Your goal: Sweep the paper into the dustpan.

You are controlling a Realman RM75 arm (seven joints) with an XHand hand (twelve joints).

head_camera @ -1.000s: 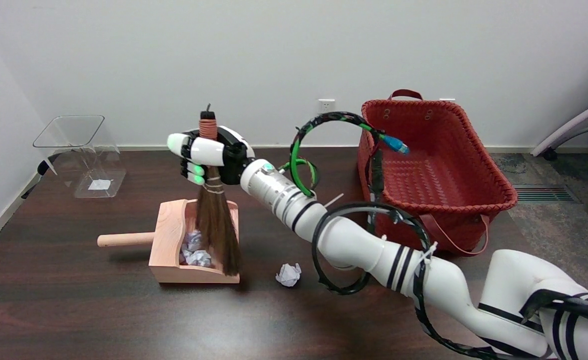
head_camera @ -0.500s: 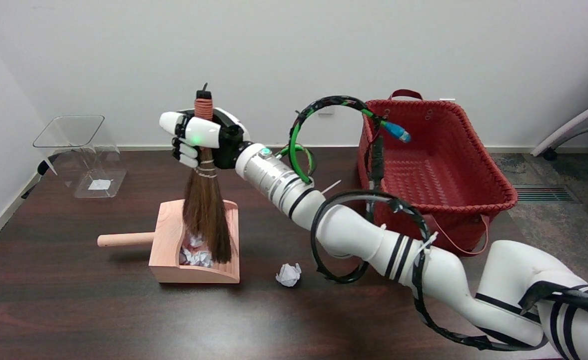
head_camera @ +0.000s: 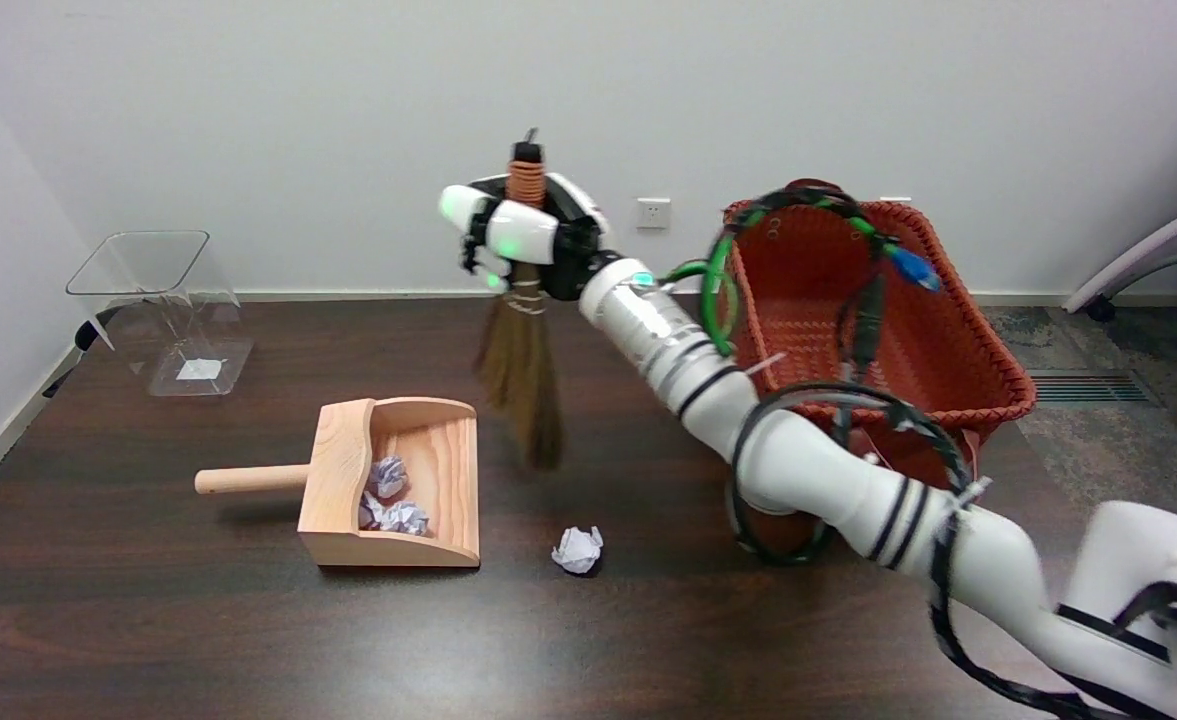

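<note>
I see one crumpled paper ball lying on the dark table, just right of the wooden dustpan, which already holds more paper wads. My right hand is wrapped tight around the small broom, its bristles hanging in the air above the table. A red basket sits to the right, a clear bin far left.

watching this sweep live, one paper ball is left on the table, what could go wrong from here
1. The right hand holds the broom high in the air, behind the loose paper ball; a poorly aimed stroke might flick the ball past the dustpan.
2. The dustpan looks unsecured, so a firm push could shove it or spill the paper balls inside.
</note>
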